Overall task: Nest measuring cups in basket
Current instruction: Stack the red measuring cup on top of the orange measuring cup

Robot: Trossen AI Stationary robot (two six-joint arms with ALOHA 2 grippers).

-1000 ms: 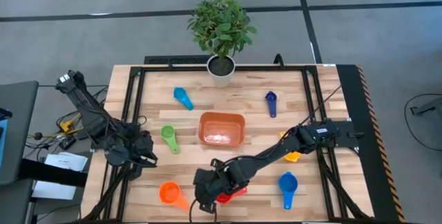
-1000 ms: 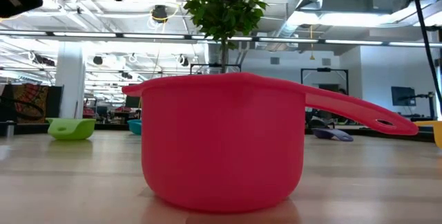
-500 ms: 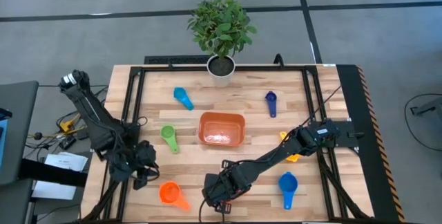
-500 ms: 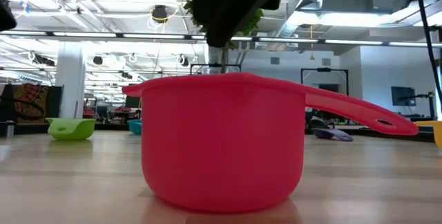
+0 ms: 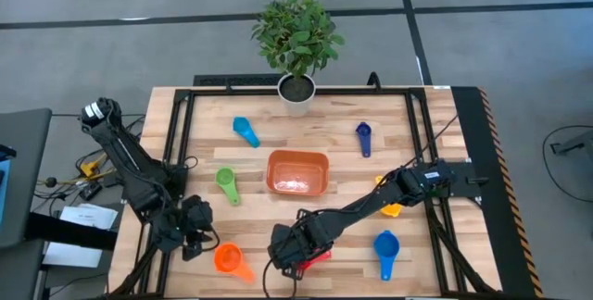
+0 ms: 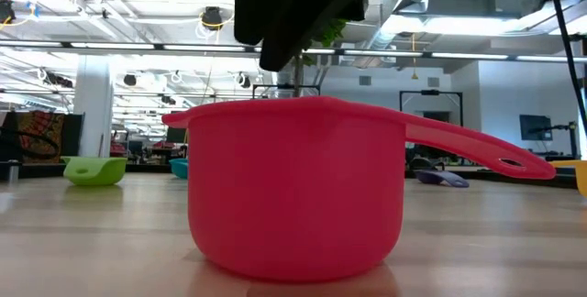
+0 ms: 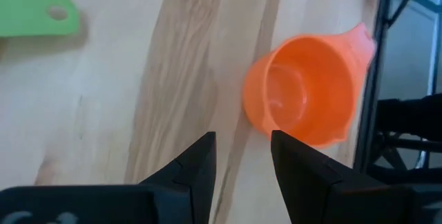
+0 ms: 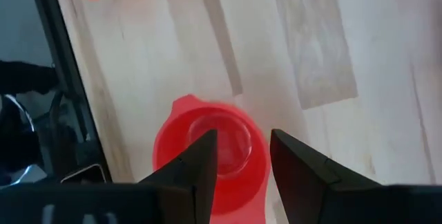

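Right gripper: fingers parted with a gap between them, nothing held; it hangs over the red cup at the near edge of the surface.
Left gripper: fingers apart, empty; it sits just beside the orange cup near the front left corner.
High view only: the arm hides most of the red cup, leaving a sliver; the whole layout shows here.
Low view only: the red cup fills the picture, standing upright with its handle out to one side; a dark gripper body hangs just above its rim.
Right wrist view only: looks down into the red cup, which holds nothing.
Left wrist view only: the orange cup is open and empty; the green cup's handle shows at a corner.
Basket: mid-surface, no cup inside it.
Green cup: left of the basket.
Light blue cup: behind the basket, to the left.
Navy cup: behind the basket, to the right.
Blue cup: front right.
Yellow cup: partly under the right arm.
Plant pot: at the far edge.
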